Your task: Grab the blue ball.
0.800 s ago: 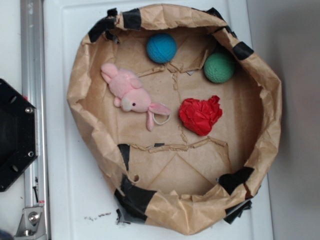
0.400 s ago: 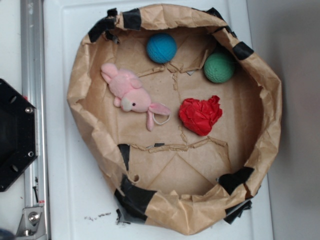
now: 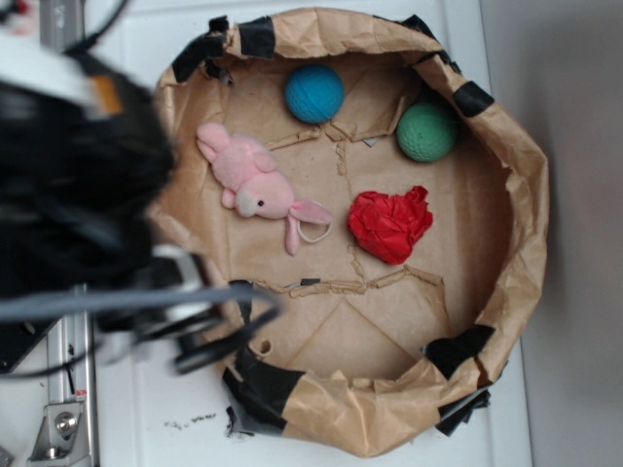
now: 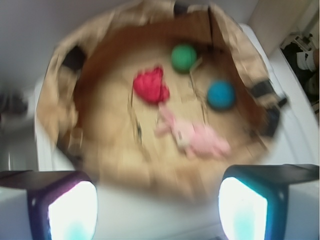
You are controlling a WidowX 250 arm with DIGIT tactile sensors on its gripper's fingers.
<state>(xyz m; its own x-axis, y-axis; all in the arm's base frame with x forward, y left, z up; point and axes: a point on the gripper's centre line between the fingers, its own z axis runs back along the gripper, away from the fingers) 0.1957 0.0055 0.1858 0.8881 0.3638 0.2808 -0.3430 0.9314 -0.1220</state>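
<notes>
The blue ball (image 3: 314, 93) lies near the far rim inside a brown paper nest (image 3: 526, 195), untouched. In the wrist view the blue ball (image 4: 221, 94) shows right of centre, well ahead of my gripper (image 4: 157, 210). The gripper's two pads (image 4: 72, 212) stand far apart at the bottom corners with nothing between them, so it is open. It hovers outside the nest's near rim (image 4: 55, 100). My arm (image 3: 78, 195) is a dark blur over the left edge of the nest.
Inside the nest also lie a green ball (image 3: 426, 131), a crumpled red paper wad (image 3: 390, 225) and a pink plush bunny (image 3: 255, 183), which is between my arm and the blue ball. A metal rail (image 3: 63, 409) runs along the white surface (image 3: 146, 409) at left.
My arm has swung into the exterior view from the left and now covers the nest's left edge. The balls, wad and bunny have not moved.
</notes>
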